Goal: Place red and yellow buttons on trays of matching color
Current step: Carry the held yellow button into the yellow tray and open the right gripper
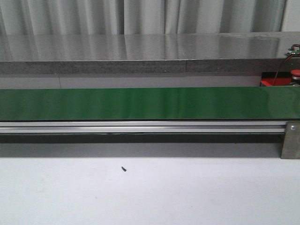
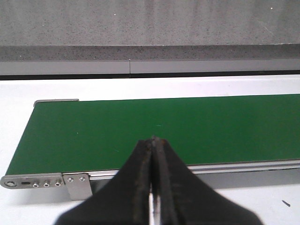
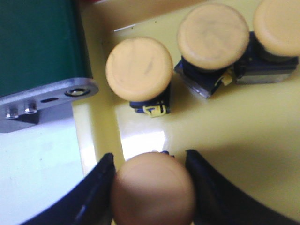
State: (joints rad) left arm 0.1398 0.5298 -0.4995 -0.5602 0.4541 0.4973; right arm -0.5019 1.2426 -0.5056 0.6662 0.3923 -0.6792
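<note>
Yellow button [image 3: 153, 187] sits between the fingers of the right pincer [image 3: 151, 180], gripped over the yellow tray [image 3: 243, 136], not yet released. Three more yellow buttons [image 3: 139, 69] already stand there. Farther off, the left pincer [image 2: 153, 140] is closed and empty above the bare green belt [image 2: 187, 126]. One red button [image 1: 295, 72] waits by the red tray [image 1: 276, 82].

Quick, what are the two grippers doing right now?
Left gripper: closed, holding nothing, above the green belt.
Right gripper: around a yellow button over the yellow tray; whether it grips is unclear.

right pincer [image 3: 152, 187] grips yellow button [image 3: 153, 190] | over yellow tray [image 3: 243, 136]
</note>
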